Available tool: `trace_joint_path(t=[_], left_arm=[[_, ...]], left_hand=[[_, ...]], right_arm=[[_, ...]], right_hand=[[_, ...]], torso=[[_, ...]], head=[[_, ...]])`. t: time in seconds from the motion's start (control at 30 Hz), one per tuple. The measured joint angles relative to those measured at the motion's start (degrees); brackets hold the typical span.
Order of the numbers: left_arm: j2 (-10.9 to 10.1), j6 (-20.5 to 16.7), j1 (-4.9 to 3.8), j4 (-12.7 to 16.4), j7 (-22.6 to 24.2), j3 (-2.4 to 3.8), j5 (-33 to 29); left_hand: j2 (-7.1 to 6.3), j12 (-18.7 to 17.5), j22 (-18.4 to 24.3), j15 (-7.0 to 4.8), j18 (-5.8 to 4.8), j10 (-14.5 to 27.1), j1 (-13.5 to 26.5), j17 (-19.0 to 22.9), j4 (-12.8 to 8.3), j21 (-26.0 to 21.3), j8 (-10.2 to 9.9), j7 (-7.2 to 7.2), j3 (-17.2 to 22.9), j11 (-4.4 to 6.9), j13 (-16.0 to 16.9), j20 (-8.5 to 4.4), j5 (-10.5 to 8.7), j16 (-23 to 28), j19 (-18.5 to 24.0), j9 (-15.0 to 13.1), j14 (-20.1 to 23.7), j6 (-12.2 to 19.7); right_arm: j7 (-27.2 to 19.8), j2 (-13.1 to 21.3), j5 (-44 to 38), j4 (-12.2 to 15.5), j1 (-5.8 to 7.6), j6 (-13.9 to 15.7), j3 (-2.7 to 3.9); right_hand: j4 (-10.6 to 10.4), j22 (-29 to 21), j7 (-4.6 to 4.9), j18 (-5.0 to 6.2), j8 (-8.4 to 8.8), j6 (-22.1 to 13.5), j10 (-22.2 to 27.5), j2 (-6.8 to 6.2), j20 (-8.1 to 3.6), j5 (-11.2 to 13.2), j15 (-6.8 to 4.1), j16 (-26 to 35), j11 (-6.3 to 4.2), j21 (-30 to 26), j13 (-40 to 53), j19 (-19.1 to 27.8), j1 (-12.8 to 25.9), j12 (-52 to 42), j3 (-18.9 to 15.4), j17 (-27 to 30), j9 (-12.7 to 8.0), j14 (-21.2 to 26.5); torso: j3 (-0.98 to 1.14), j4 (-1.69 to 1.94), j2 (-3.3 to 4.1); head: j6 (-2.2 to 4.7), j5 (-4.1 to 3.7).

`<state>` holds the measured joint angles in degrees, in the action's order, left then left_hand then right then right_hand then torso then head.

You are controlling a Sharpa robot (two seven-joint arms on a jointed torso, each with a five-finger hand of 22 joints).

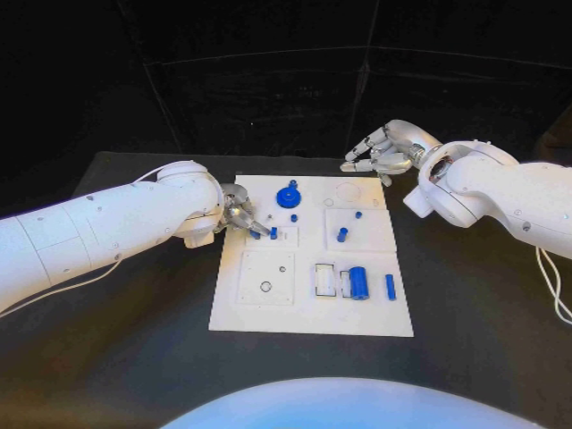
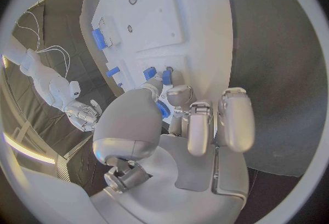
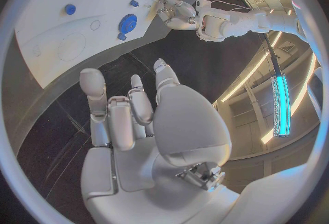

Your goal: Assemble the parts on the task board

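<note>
The white task board (image 1: 309,315) lies in the middle of the black table. My left hand (image 1: 239,213) hovers over the board's left edge and is closing its fingertips towards a small blue peg (image 1: 272,232) (image 2: 166,76) on the board. A second small blue piece (image 2: 149,73) sits close beside it. A round blue knob (image 1: 289,196) stands near the far edge. Two short blue pegs (image 1: 343,235) (image 1: 358,214) stand right of centre. A blue cylinder (image 1: 358,282) and a blue bar (image 1: 390,286) lie near the right edge. My right hand (image 1: 382,152) (image 3: 134,120) hangs beyond the far right corner, fingers apart, holding nothing.
A square white panel with a small hole (image 1: 267,277) sits on the board's near left. A white slotted holder (image 1: 324,280) is beside the cylinder. Bare black table (image 1: 492,322) surrounds the board. A white cable (image 1: 554,290) trails along the right arm.
</note>
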<state>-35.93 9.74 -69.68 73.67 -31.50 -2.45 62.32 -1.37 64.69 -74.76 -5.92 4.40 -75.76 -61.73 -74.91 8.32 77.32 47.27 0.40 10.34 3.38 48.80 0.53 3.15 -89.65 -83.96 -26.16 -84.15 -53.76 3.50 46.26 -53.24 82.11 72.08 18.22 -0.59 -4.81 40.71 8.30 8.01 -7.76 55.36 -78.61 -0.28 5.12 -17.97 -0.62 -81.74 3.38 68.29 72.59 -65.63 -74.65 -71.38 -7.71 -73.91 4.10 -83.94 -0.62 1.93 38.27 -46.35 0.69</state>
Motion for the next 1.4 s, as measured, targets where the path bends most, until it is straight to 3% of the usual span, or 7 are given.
trace_joint_path(t=[0.13, 0.4, 1.4], left_arm=[[0.01, -0.03, -0.02, 0.05, 0.0, 0.03, -0.03], [0.12, -0.06, -0.11, 0.28, 0.25, 0.11, -0.32], [-0.15, 1.51, -0.25, 0.48, 0.18, 0.21, -0.44]], left_hand=[[1.83, -0.16, 0.39, -0.21, 0.0, 0.0, -2.53, 0.0, -1.31, -0.3, -0.45, 0.0, 1.31, 0.0, -0.33, -0.16, -0.05, 0.0, -0.16, -0.03, 0.21, 0.0], [3.55, -0.61, 0.7, -0.21, 0.01, 0.15, -5.61, 0.0, -3.4, -0.56, -0.67, -0.2, 3.39, 0.12, -0.7, -0.37, -0.34, 0.0, 0.05, -0.26, 0.21, 0.64], [3.97, -0.85, 0.76, -0.2, 0.01, 0.33, -6.85, 0.0, -3.59, -0.77, -0.64, 0.22, 3.29, 0.08, -0.97, -0.36, -0.51, 0.0, 0.06, -0.51, 0.2, 1.05]], right_arm=[[0.0, -0.03, 0.0, -0.03, 0.0, 0.0, 0.0], [0.0, -0.09, 0.0, -0.07, 0.0, 0.0, 0.0], [0.0, -0.13, -0.01, -0.14, 0.0, -0.01, 0.0]], right_hand=[[0.0, 0.0, 0.0, 0.0, 0.0, 0.0, 0.0, 0.0, 0.0, 0.0, 0.0, 0.0, 0.0, 0.0, 0.0, 0.0, 0.0, 0.0, 0.0, 0.0, 0.0, 0.0], [0.0, 0.0, 0.0, 0.0, 0.0, 0.0, 0.0, 0.0, 0.0, 0.0, 0.0, 0.0, 0.0, 0.0, 0.0, 0.0, 0.0, 0.0, 0.0, 0.0, 0.0, 0.0], [0.0, 0.0, 0.0, 0.0, 0.0, 0.0, 0.0, 0.0, 0.0, 0.0, 0.0, 0.0, 0.0, 0.0, 0.01, 0.0, 0.0, 0.0, 0.0, 0.0, 0.0, 0.0]], torso=[[-0.01, 0.0, -0.01], [-0.02, 0.03, -0.01], [-0.01, 0.03, -0.02]], head=[[0.02, 0.04], [-0.09, 0.07], [-0.35, 0.1]])
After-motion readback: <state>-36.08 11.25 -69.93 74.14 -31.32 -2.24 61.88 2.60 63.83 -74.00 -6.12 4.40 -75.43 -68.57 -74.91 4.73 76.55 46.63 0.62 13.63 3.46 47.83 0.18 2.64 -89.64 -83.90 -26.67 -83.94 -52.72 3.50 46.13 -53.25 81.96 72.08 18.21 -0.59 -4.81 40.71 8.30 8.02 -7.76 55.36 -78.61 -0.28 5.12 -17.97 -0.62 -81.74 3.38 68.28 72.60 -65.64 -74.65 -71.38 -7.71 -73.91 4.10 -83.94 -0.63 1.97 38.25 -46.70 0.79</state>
